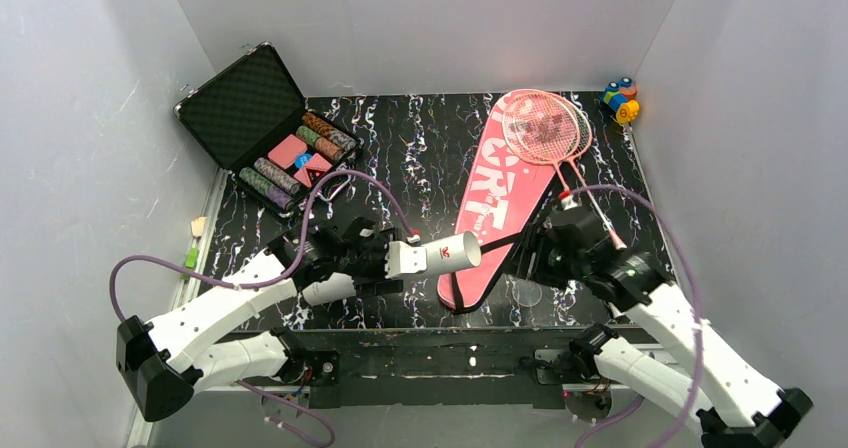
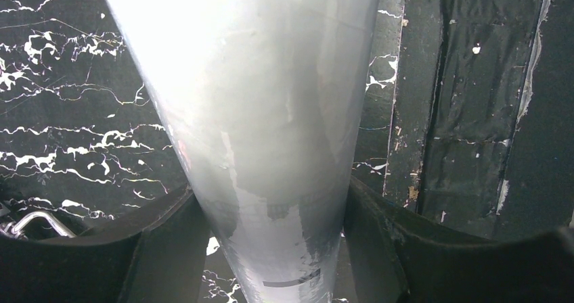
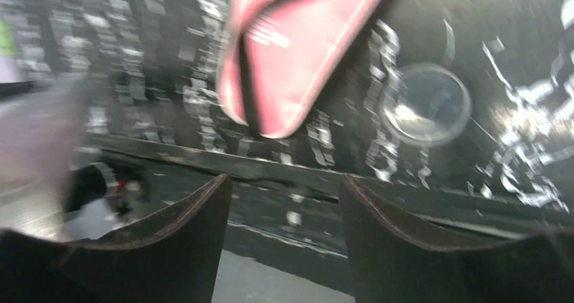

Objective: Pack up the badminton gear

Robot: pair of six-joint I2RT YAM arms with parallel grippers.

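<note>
- long white tube point(image 1: 440, 254): clamped in the left gripper point(image 1: 398, 260), held level, free end pointing toward the right gripper point(image 3: 284, 198).
- pink "SPORT" cover point(image 1: 497, 193): flat, diagonal, narrow end just ahead of the right gripper.
- two pink-framed rackets point(image 1: 545, 128): heads stacked on the cover's wide end, beyond the right gripper.

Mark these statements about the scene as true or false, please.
1. The left hand grips the white tube. True.
2. The two rackets rest on the wide end of the pink cover. True.
3. The right hand holds a racket. False: it is open and empty.
4. The poker chip case is shut. False: it stands open.
5. The small toy sits in the near left corner. False: it is in the far right corner.
</note>
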